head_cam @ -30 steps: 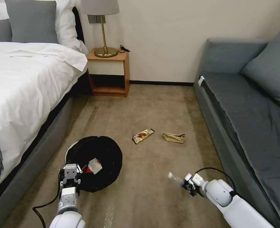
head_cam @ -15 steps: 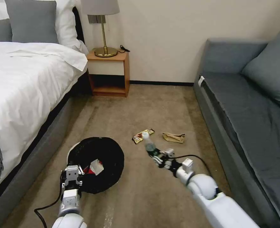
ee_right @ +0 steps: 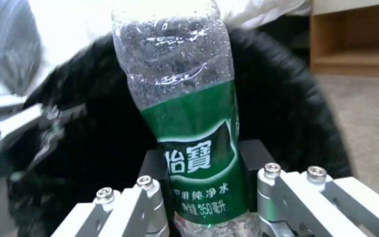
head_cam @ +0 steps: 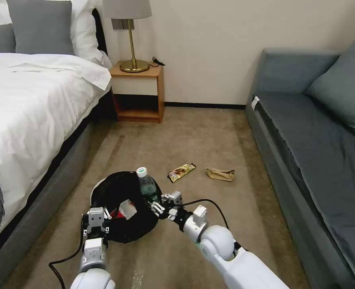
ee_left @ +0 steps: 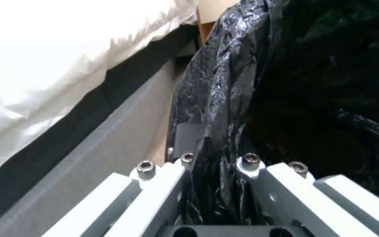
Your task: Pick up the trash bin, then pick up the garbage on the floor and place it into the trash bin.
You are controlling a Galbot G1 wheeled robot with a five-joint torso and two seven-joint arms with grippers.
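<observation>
So the right gripper (head_cam: 158, 207) is clamped on the bottle (head_cam: 147, 185), fingers pressed tight against both sides of the green label near its lower end, and it's holding it more or less upright with the white cap on top, right at the bin's (head_cam: 123, 204) rim on the side toward the couch (head_cam: 305, 160). From the right wrist cam you get the bottle (ee_right: 189, 131) dead centre between the fingers (ee_right: 148, 194) with the black bag right behind it. The left gripper (head_cam: 96, 220) is pinched down on the near edge of the bin, and its wrist cam shows the crinkly bag (ee_left: 224, 131) squeezed between the two fingers (ee_left: 172, 184), so it's got hold of bag and rim together. The bin sits low by the bed (head_cam: 29, 116), and there's a red-and-white cup (head_cam: 125, 208) already lying inside it. Out on the carpet (head_cam: 209, 136), the wrapper (head_cam: 181, 171) and the paper bag (head_cam: 220, 174) lie near each other, a bit past the bin.
</observation>
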